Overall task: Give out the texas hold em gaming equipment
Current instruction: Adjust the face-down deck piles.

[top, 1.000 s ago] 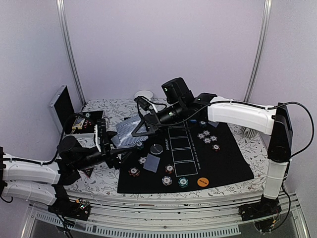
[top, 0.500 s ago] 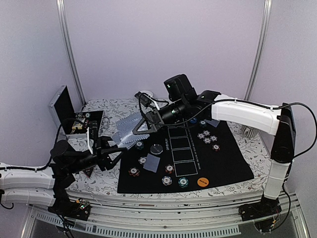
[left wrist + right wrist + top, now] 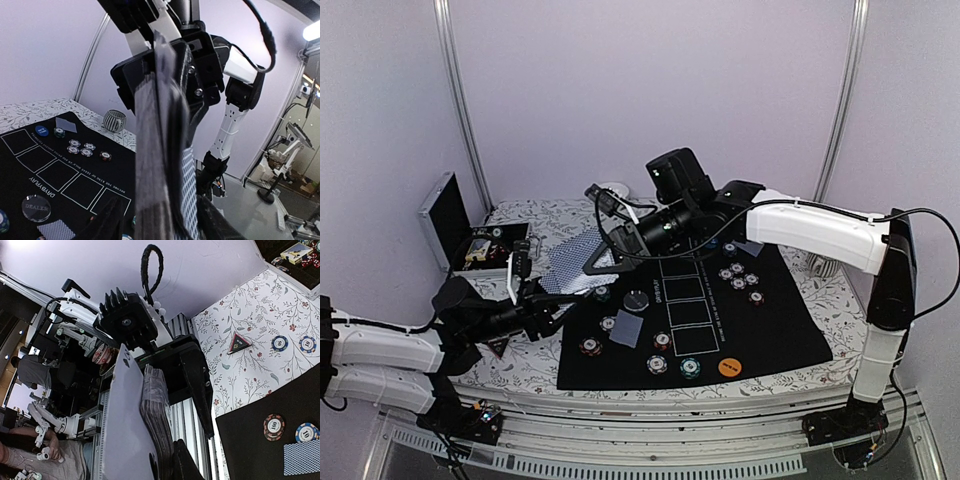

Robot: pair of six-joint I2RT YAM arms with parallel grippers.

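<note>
Cards (image 3: 570, 270) hang in the air over the far left corner of the black mat (image 3: 770, 330), clamped in your right hand (image 3: 602, 257). Your left hand (image 3: 518, 270) points up at them, its fingers (image 3: 107, 222) apart on either side of the stack. Chips (image 3: 738, 278) lie on the mat.

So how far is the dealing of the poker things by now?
Done: chips sit in groups on the black mat, with the dealer disc, the orange button and two face-down cards. In hand: the right jaws hold the deck, and the left jaws are around its edge; whether gripping I cannot tell. Left: the deck is thick, so many cards are undealt.
</note>
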